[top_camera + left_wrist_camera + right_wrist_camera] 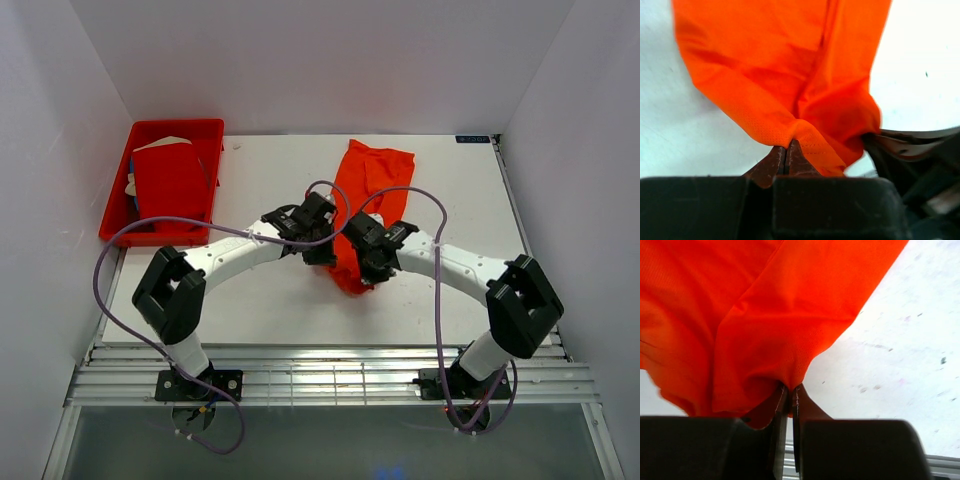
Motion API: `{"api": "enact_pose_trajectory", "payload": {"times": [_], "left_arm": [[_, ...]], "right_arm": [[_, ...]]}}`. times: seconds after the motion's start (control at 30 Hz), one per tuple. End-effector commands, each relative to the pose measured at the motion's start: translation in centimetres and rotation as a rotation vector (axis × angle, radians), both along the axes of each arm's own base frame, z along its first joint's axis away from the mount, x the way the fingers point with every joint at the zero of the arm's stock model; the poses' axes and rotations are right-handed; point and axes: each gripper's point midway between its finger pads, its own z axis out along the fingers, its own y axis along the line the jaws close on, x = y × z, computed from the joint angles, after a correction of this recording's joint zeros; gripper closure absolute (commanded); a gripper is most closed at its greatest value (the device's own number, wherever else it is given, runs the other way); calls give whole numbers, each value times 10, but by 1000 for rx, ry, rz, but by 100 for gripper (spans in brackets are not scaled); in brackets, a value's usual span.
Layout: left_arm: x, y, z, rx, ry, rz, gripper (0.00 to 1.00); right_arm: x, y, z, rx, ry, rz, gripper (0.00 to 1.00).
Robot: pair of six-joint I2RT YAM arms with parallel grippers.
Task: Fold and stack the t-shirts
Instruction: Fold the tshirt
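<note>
The orange t-shirt [375, 175] — near edge nipped by left pincer [787, 148], right pincer [791, 390].

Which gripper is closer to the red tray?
Left. The left gripper pinches the orange t-shirt on the side facing the red tray; the right gripper pinches it just beyond, farther away.

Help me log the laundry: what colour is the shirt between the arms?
Bright orange; the t-shirt shows best in the left wrist view.
</note>
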Motion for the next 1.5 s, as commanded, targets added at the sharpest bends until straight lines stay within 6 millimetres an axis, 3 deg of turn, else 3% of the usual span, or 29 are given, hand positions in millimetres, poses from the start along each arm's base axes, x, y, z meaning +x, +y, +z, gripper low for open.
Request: {"api": "enact_pose_trajectory", "payload": {"times": [0.0, 0.17, 0.2, 0.4, 0.47, 0.5, 0.53, 0.7, 0.73, 0.77, 1.07, 1.23, 1.4, 1.47], "left_arm": [[43, 4, 9, 6, -97, 70, 100], [86, 1, 3, 4, -128, 85, 100], [97, -5, 13, -18, -151, 82, 100], [143, -28, 28, -100, -183, 58, 100], [154, -32, 30, -113, -187, 52, 100], [159, -34, 21, -107, -177, 53, 100], [168, -37, 30, -129, -191, 53, 100], [193, -42, 25, -162, -177, 47, 100], [198, -40, 18, -159, -169, 52, 100], [205, -42, 27, -174, -187, 49, 100], [245, -38, 22, -223, -195, 66, 100], [263, -47, 13, -257, -221, 40, 100], [280, -46, 15, -249, -295, 57, 90], [290, -41, 28, -243, -354, 86, 72]], "right_arm": [[39, -11, 17, -26, -94, -28, 92], [81, -24, 23, -30, -131, -67, 92], [87, -26, 24, -35, -136, -58, 92], [135, -37, 29, -58, -167, -83, 92], [149, -37, 35, -49, -187, -88, 92], [156, -40, 28, -54, -173, -95, 92], [161, -42, 27, -59, -170, -89, 92], [194, -46, 25, -59, -179, -105, 92], [198, -47, 25, -61, -180, -104, 92], [202, -48, 24, -62, -182, -103, 92], [241, -66, 17, -51, -181, -151, 92], [255, -78, 2, -71, -163, -176, 92], [279, -87, 6, -70, -209, -226, 92], [287, -87, 12, -61, -231, -236, 84]]}}
